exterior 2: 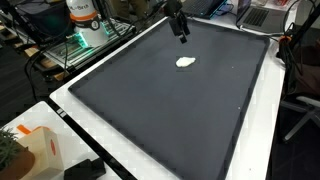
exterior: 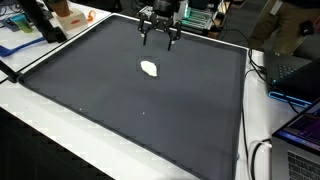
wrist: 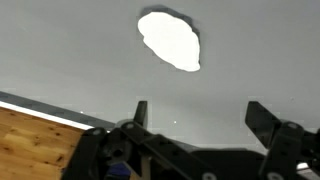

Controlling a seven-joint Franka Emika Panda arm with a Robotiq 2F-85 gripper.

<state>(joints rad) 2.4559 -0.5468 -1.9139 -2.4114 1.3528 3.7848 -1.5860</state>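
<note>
Small white soft-edged blob [exterior: 150, 68] lying flat on dark grey mat [exterior: 130, 115], in far half, nothing touching it. Blob [exterior 2: 186, 62] clear in both exterior views. Wrist view: blob [wrist: 170, 40] out ahead of fingertips. Black gripper [exterior: 160, 42] hovering over mat near far edge, near blob but apart from it. Claw spread wide, nothing between fingers. White table border [exterior 2: 150, 160] rings mat. Wooden strip [wrist: 30, 145] in corner of wrist view. Orange-and-white box [exterior 2: 40, 150] at near corner, well apart.

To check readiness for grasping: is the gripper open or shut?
Open: in the wrist view the gripper has both fingers wide apart, holding nothing; the white lump lies apart.
</note>
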